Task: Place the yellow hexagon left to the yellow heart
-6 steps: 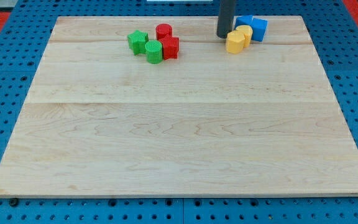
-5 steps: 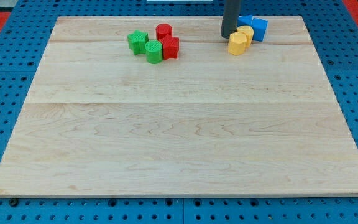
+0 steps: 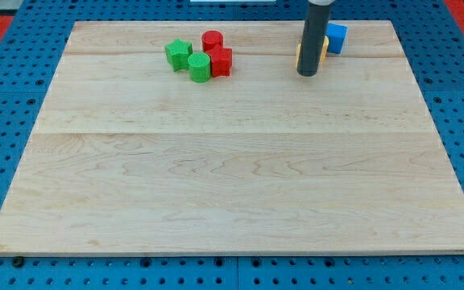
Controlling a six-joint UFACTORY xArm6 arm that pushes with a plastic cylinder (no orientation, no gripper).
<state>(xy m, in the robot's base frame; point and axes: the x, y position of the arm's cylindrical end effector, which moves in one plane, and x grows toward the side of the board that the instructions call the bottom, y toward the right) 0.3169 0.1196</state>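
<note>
camera view: my tip (image 3: pixel 307 74) hides yellow blocks (image 3: pixel 325 47) beside blue block (image 3: pixel 337 37).

Arm visible only as a light grey bit at the top and 1 straight, smooth, round rod of dark grey to black colour, uniform in width, matt with a faint lighter sheen along its length, ending in my tip (image 3: pixel 308 75), blunt and flat, no markings discernible.
</note>
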